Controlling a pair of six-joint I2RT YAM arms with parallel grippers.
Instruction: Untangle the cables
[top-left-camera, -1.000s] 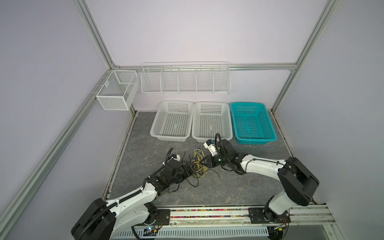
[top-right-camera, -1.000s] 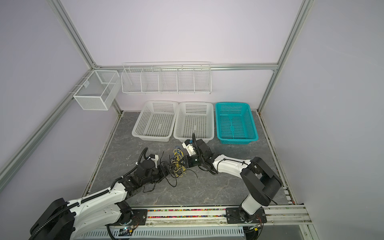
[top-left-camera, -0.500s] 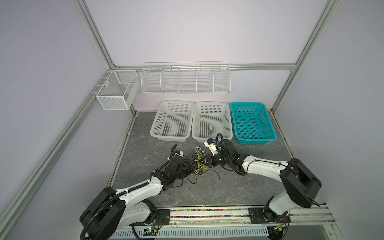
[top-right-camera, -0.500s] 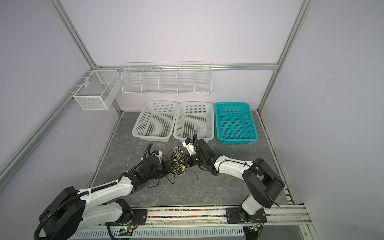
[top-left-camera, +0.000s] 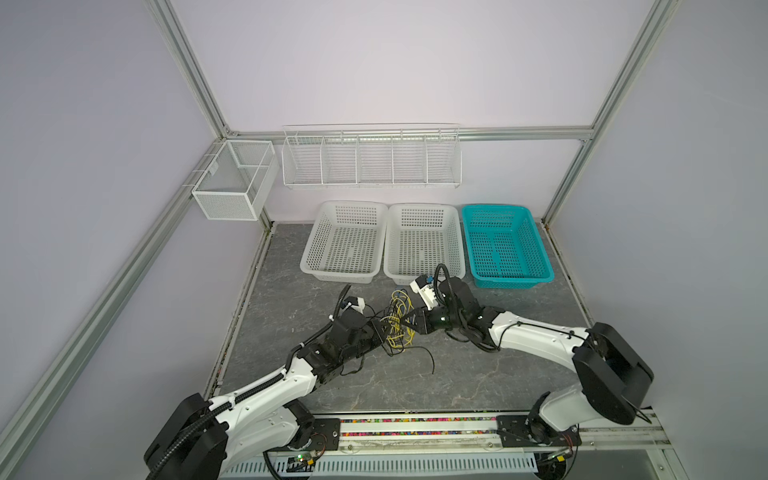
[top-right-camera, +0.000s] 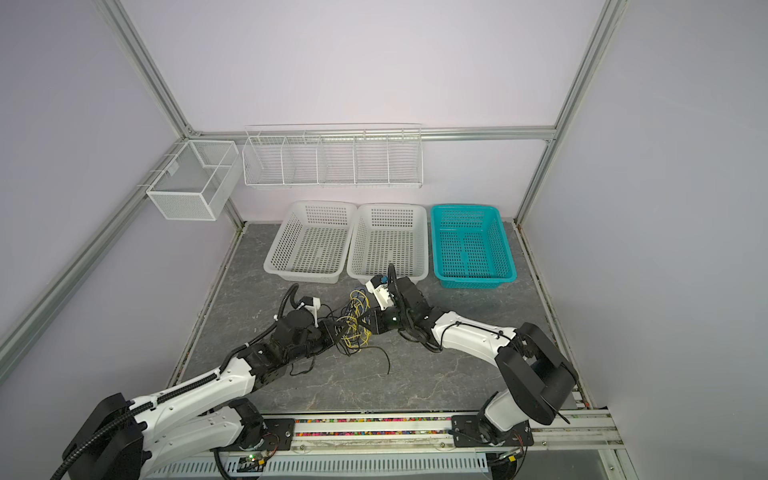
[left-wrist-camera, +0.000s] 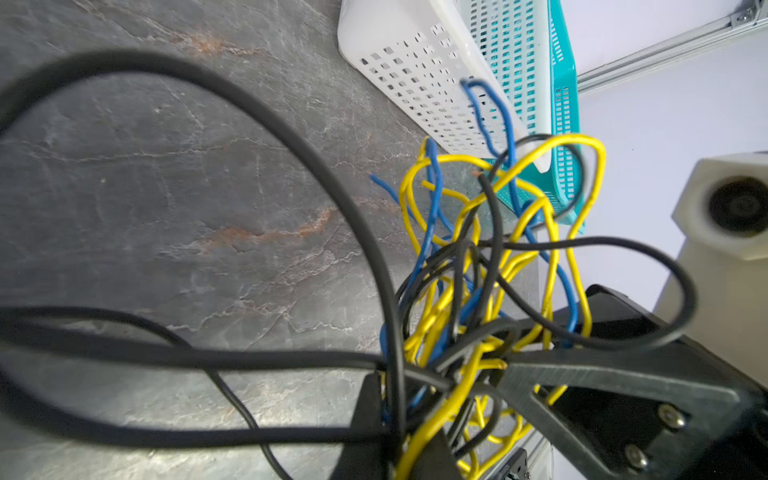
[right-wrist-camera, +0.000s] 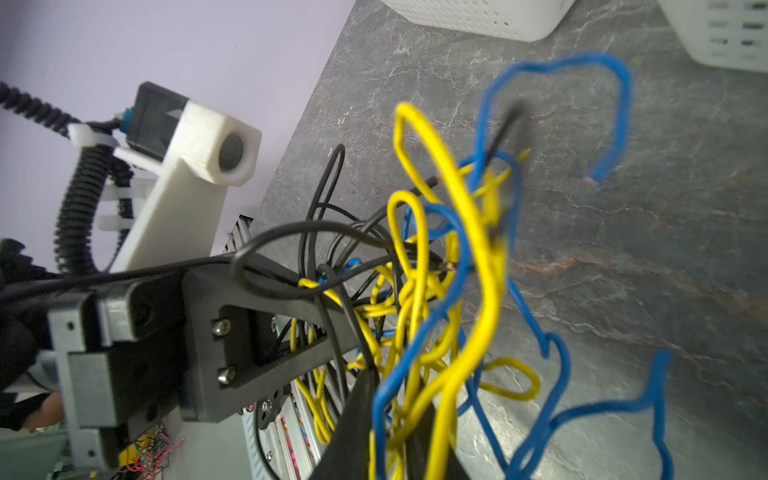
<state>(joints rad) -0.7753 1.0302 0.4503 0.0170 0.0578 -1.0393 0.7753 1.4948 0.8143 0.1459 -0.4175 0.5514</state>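
- Whole thing hung over the dark stone-look table (top-left-camera: 291, 299), so I used the middle white basket (top-left-camera: 422, 245) as my reference point.
- The cables (top-left-camera: 397, 320) were one black, yellow and blue clump held up above the table just off that basket's near wall. Its long axis ran roughly straight away from the basket in both top views.
- Both arms came at the clump from opposite sides, along a line about parallel to the basket's near wall, tips facing each other and almost meeting. So neither arm was really "nearer"; the right one sat a touch closer to the basket.
- The left gripper (top-left-camera: 380, 332) was clamped tight, and my left wrist view had several strands running between the fingers (left-wrist-camera: 374, 415).
- The right gripper (top-left-camera: 409, 326) was buried in yellow and blue loops in its wrist view (right-wrist-camera: 399, 436). Honestly couldn't tell if it was pinching them or just slack.
- One black tail (top-left-camera: 428, 357) trailed out on the side of the clump farthest from the basket, not held.
- My guess: the pull had to go sideways, across the clump's long axis.
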